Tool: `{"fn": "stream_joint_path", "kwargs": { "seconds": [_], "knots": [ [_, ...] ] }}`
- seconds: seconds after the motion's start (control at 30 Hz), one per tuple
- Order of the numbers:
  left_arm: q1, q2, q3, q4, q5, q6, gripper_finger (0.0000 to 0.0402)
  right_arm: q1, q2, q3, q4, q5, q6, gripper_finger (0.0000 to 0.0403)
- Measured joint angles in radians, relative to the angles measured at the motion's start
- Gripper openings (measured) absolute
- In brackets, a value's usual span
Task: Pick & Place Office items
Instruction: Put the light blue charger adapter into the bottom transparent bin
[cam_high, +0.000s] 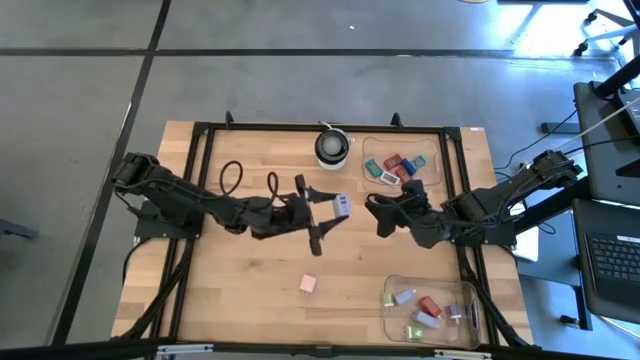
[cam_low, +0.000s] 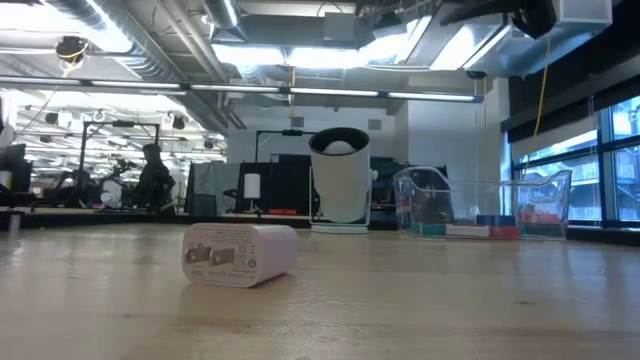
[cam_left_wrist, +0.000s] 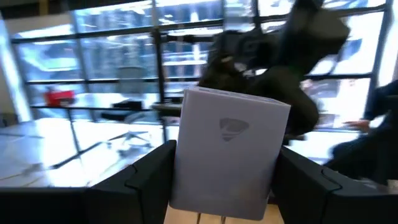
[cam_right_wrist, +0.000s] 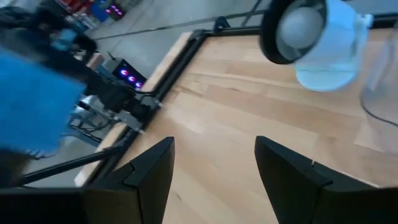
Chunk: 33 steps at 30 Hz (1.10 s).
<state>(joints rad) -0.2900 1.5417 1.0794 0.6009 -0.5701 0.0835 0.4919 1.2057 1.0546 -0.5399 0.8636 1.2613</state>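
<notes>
My left gripper (cam_high: 330, 208) is over the middle of the table, shut on a lilac blocky piece (cam_high: 342, 205) that fills the left wrist view (cam_left_wrist: 230, 155). My right gripper (cam_high: 385, 212) faces it from the right, open with nothing between its fingers (cam_right_wrist: 214, 174). A pink piece (cam_high: 308, 286) lies flat on the wood nearer the front edge; in the low view (cam_low: 238, 255) it looks pale. Several more coloured pieces lie in two clear trays, one far right (cam_high: 400, 165) and one near right (cam_high: 430, 310). My left gripper pinches the lilac piece between its two fingers, one on each narrow side (cam_left_wrist: 181, 180). The fingers (cam_left_wrist: 143, 180) run about level, pointing toward the table's right side. The piece is lifted clear of the table, its broad face with a small logo turned toward the wrist camera.
A round white-and-black object (cam_high: 333, 147) stands at the far edge, left of the far tray (cam_low: 480, 205). Black cables (cam_high: 232, 178) loop up from my left arm. A black frame (cam_high: 200, 180) borders the table. Bare wood lies at front left.
</notes>
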Motion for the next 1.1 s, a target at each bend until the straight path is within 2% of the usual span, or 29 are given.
{"fn": "stream_joint_path", "kwargs": {
  "seconds": [0.2, 0.47, 0.6, 0.77, 0.9, 1.03, 1.1],
  "knots": [
    [0.011, 0.0, -0.001, -0.043, -0.109, -0.002, 0.0226, 0.0, 0.0, 0.0, 0.098, -0.019, -0.127, 0.0226],
    [0.012, 0.0, -0.001, -0.061, -0.089, -0.044, 0.0224, 0.0, 0.0, 0.0, 0.139, -0.046, -0.276, 0.0226],
    [0.013, 0.0, -0.001, -0.166, -0.095, -0.047, 0.0227, 0.0, 0.0, 0.0, 0.187, -0.061, -0.308, 0.0226],
    [0.013, 0.005, -0.001, -0.338, -0.109, -0.178, 0.0227, -0.001, 0.0, 0.0, 0.211, -0.013, -0.308, 0.0234],
    [0.022, 0.016, -0.001, -0.413, -0.107, -0.278, 0.0227, -0.012, 0.01, 0.0, 0.213, -0.019, -0.275, 0.0265],
    [0.05, 0.029, -0.001, -0.456, -0.054, -0.339, 0.0226, -0.051, 0.05, 0.0, 0.211, -0.078, -0.139, 0.0305],
    [0.059, 0.043, -0.002, -0.489, -0.027, -0.37, 0.0224, -0.076, 0.076, 0.0, 0.211, -0.144, -0.038, 0.032]
  ]
}}
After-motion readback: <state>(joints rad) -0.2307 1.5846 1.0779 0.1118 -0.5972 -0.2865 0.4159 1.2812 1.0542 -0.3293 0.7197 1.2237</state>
